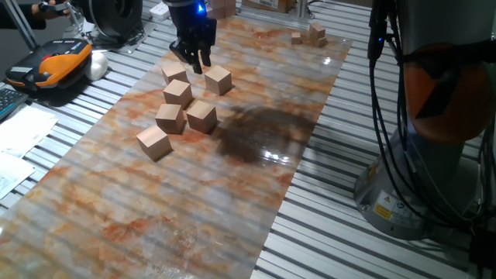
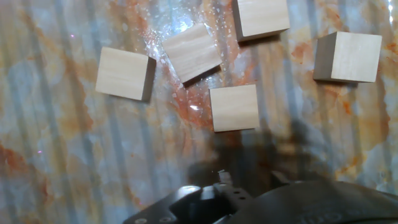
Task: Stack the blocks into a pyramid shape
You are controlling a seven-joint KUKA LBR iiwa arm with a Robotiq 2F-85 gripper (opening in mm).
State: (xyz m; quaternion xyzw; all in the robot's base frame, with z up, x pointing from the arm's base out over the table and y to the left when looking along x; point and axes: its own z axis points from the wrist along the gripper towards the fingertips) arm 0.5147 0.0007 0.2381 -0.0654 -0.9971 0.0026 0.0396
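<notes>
gripper (image 1: 198, 62) hovers empty, jaws narrowly parted, above six loose blocks (image 1: 177, 92) on the table (image 1: 232, 194); tight clustering risks fingers knocking neighbours during any descent.

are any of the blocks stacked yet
No. All six blocks lie singly on the table; the gripper hovers above them.

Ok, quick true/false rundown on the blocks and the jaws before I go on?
1. All six wooden cubes lie singly on the table, none stacked. True.
2. The gripper holds a cube. False: it carries nothing and hovers above the far cubes.
3. Smaller wooden pieces sit heaped at the far end of the marbled sheet. True.
4. A pyramid base row is already lined up. False: the cubes lie scattered at differing angles.
</notes>
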